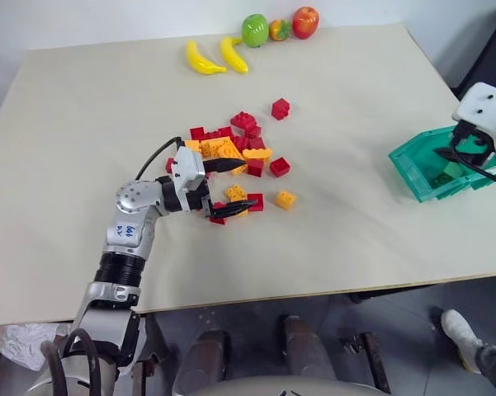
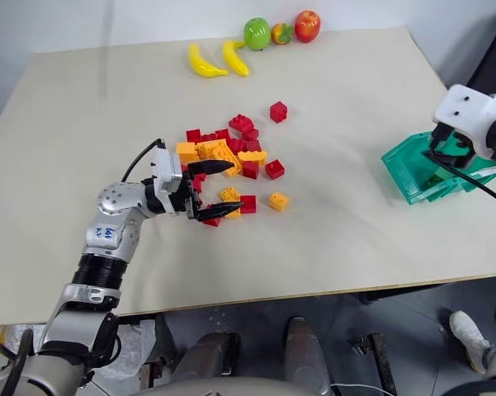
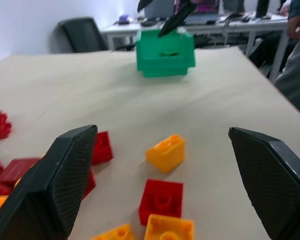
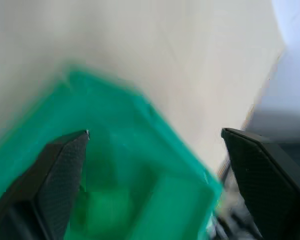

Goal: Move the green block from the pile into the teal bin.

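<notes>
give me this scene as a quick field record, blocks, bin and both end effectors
green block: lying inside the bin
bin: teal, near the table's right edge
pile: red and yellow bricks, mid-table
left end effector: open, empty, at the pile's near side
right end effector: open, empty, over the bin
fruit: at the table's far edge
task status: block appears delivered

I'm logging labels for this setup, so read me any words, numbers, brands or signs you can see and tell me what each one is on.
Blue handwritten marks on the left arm's grey forearm casing: too small and blurred to read.
Bricks of the pile: raised studs, no readable lettering.
Teal bin: no label visible.
Toy bananas and other toy fruit: no text.
Nothing else carries readable writing.
</notes>
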